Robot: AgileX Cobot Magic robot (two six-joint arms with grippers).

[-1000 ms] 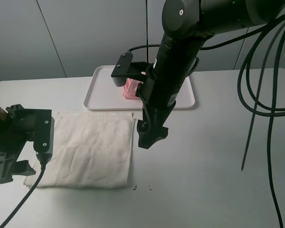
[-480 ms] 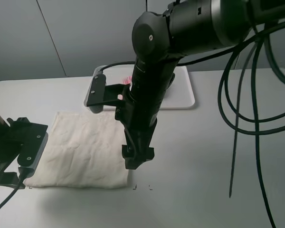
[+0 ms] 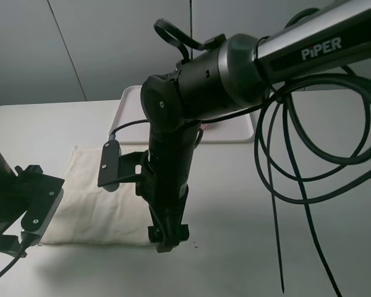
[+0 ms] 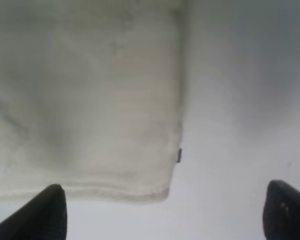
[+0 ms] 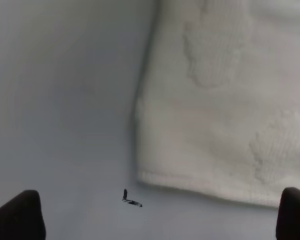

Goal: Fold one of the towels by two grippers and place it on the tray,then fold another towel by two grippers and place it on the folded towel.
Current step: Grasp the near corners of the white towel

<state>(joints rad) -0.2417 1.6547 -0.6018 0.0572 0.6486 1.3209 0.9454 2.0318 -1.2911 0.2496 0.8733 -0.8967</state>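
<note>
The cream-white towel (image 3: 86, 198) lies flat on the table in front of the tray (image 3: 127, 106). My right gripper (image 3: 167, 238) hangs open over the towel's near right corner (image 5: 215, 115), with both fingertips (image 5: 20, 215) apart and nothing between them. My left gripper (image 3: 6, 238) is open at the towel's near left corner (image 4: 90, 100), where a small dark mark (image 4: 179, 155) sits on the hem. Its fingertips (image 4: 50, 212) straddle the corner without touching it. The right arm hides the pink towel on the tray.
The right arm reaches across the middle of the table, trailing looped black cables (image 3: 297, 185) over the right side. Small black marks (image 5: 131, 200) are on the table just off the towel's corner. The table's left edge is near the left gripper.
The right arm has swung from the tray forward and left, down to the towel's near right corner. The left gripper has shifted toward the near left corner. Both stayed open.
</note>
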